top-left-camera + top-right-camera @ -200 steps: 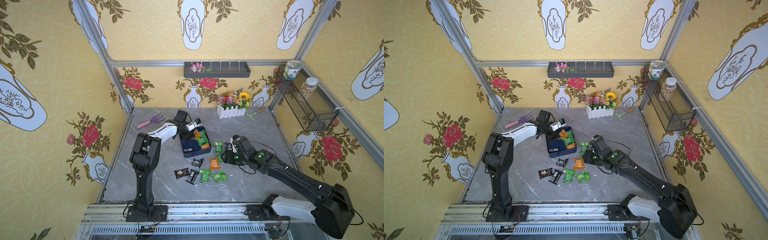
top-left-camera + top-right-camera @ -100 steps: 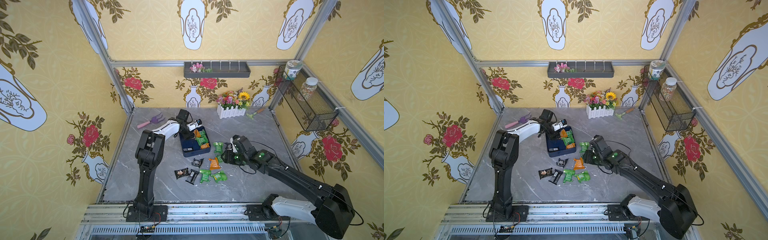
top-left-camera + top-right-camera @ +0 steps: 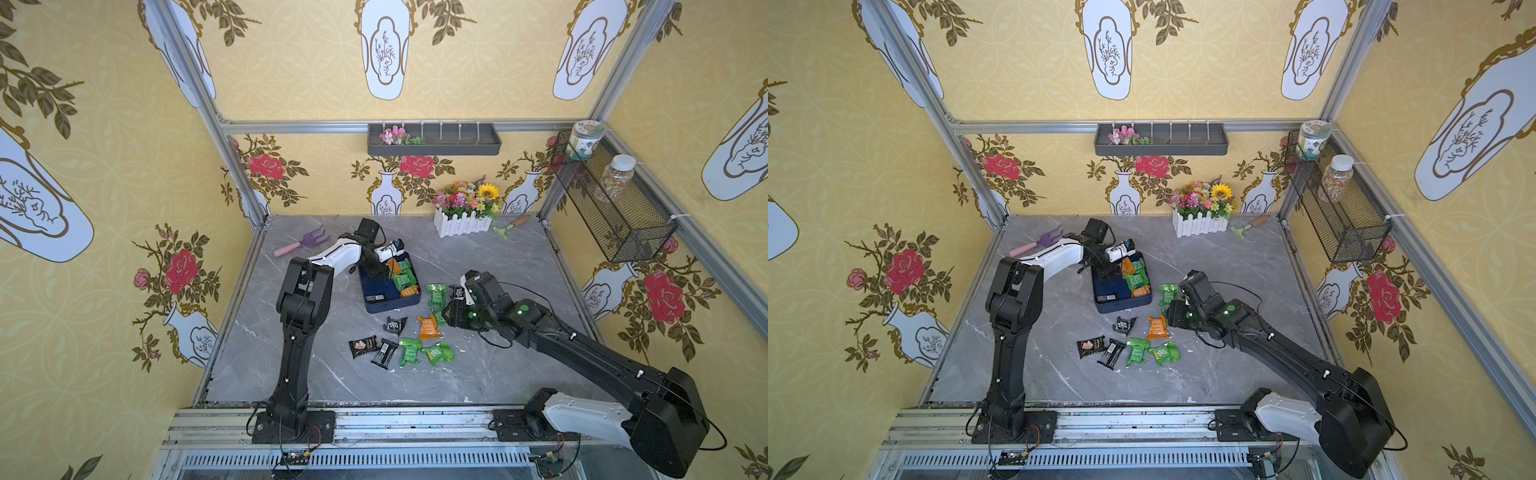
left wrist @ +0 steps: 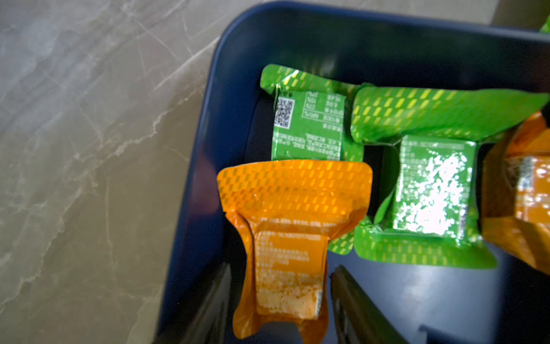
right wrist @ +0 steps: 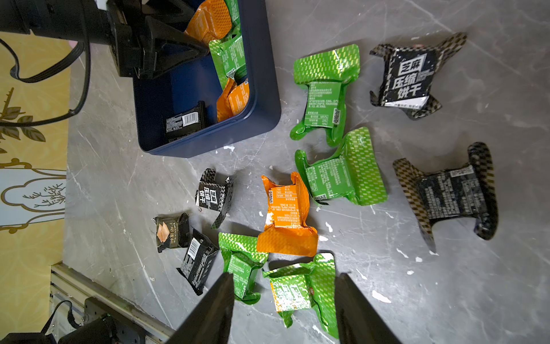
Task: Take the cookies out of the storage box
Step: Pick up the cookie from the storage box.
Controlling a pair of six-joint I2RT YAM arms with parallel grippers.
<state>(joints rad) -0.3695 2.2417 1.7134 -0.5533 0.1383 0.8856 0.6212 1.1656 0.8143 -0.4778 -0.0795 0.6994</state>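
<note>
Black checkered packet (image 5: 406,76) outside the storage box (image 5: 265,89) reads "芝麻压缩饼干".

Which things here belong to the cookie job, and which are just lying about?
Job: cookies, storage box, left gripper, right gripper.
Lying about: rake, trowel, flower box, wall tray, basket, jars.

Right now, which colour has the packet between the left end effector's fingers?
The packet is orange; the left wrist view shows it best.
</note>
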